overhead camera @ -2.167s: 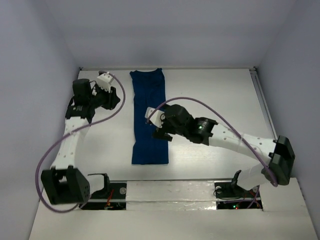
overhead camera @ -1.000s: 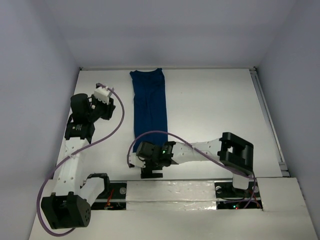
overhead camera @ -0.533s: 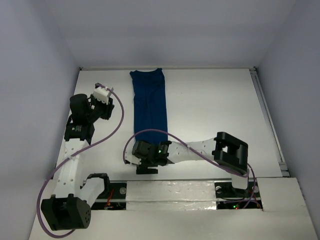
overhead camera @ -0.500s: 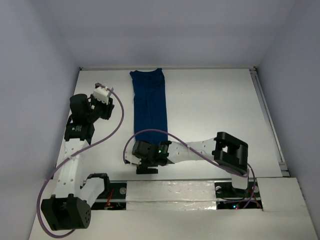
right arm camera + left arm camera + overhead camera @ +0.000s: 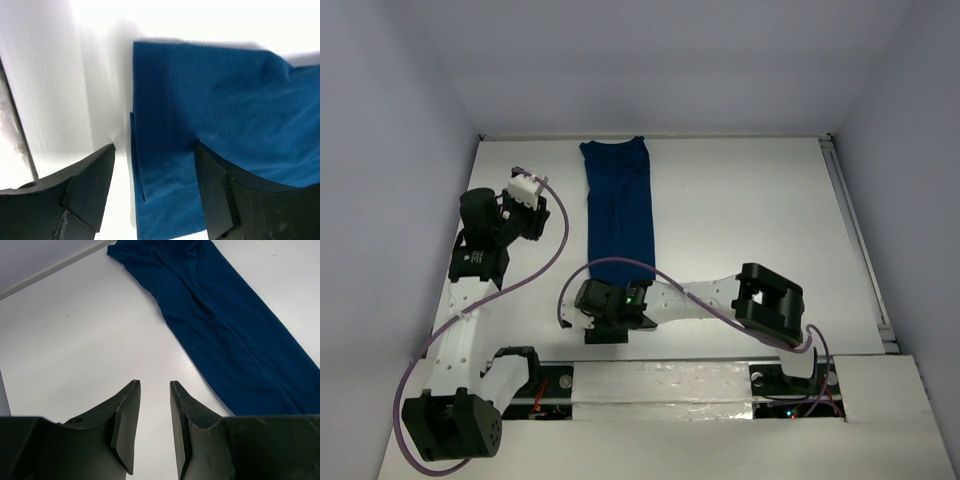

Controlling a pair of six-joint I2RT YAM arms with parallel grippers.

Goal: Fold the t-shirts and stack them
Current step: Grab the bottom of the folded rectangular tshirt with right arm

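Observation:
The t-shirt [image 5: 618,215] is dark blue and lies folded into a long narrow strip, running from the table's far edge toward the arms. My right gripper [image 5: 605,330] hangs low over its near end, covering it in the top view. In the right wrist view this gripper [image 5: 155,147] is open, its jaws astride the near left corner of the t-shirt [image 5: 215,100], where layered edges show. My left gripper [image 5: 532,218] hovers left of the strip. Its jaws [image 5: 155,385] stand slightly apart over bare table with nothing between them, the t-shirt [image 5: 225,335] to their right.
White walls close the table at the back and the sides. A metal rail [image 5: 845,200] runs along the right edge. A pale strip [image 5: 660,378] marks the near edge by the arm bases. A purple cable [image 5: 555,240] loops from the left arm.
My right arm has drawn back from the middle of the strip to its near end, shifted a little left, and its jaws have narrowed slightly. The left arm has pulled back a little.

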